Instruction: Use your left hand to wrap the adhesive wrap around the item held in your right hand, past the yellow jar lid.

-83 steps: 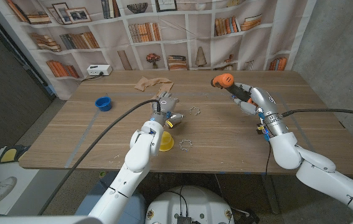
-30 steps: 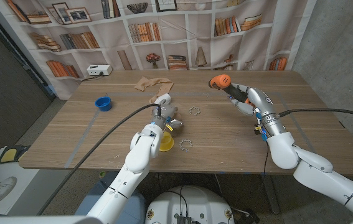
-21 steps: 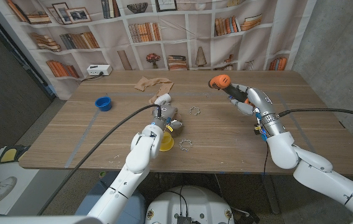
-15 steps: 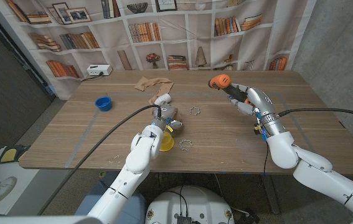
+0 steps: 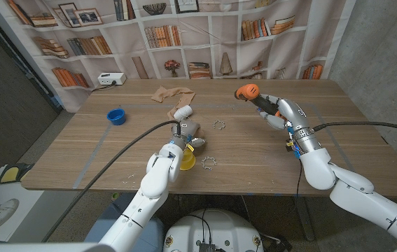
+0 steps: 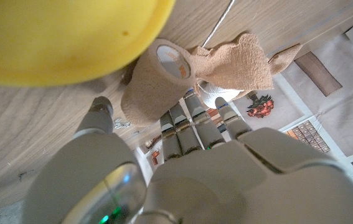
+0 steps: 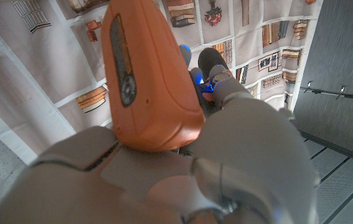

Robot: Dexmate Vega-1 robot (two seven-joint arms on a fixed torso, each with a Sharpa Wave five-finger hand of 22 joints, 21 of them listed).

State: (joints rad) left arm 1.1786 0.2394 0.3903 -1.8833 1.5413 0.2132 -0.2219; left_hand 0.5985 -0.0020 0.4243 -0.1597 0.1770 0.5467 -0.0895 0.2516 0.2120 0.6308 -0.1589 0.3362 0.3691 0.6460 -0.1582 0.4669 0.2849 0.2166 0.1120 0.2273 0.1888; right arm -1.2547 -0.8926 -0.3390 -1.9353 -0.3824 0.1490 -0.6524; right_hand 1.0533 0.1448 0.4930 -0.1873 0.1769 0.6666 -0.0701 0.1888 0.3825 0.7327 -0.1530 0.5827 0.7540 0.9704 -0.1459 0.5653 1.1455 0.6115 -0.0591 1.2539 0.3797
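Fingers (image 6: 192,121) of left hand (image 5: 186,134) reach over tan adhesive wrap roll (image 6: 154,81), spread slightly; grip on roll cannot be told. Roll lies on table (image 5: 100,154), yellow jar lid (image 5: 185,160) at hand's 6 o'clock. Right hand (image 5: 276,107) grips orange item (image 5: 247,91), raised at table's 2 o'clock. Blue cup (image 5: 116,116) at 9 o'clock.

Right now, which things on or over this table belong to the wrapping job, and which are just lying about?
Belong to the job:
- tan adhesive wrap roll, just beyond the left robot hand
- orange tool, held up by the right robot hand
- yellow jar lid

Lying about:
- blue cup
- tan cloth
- white box
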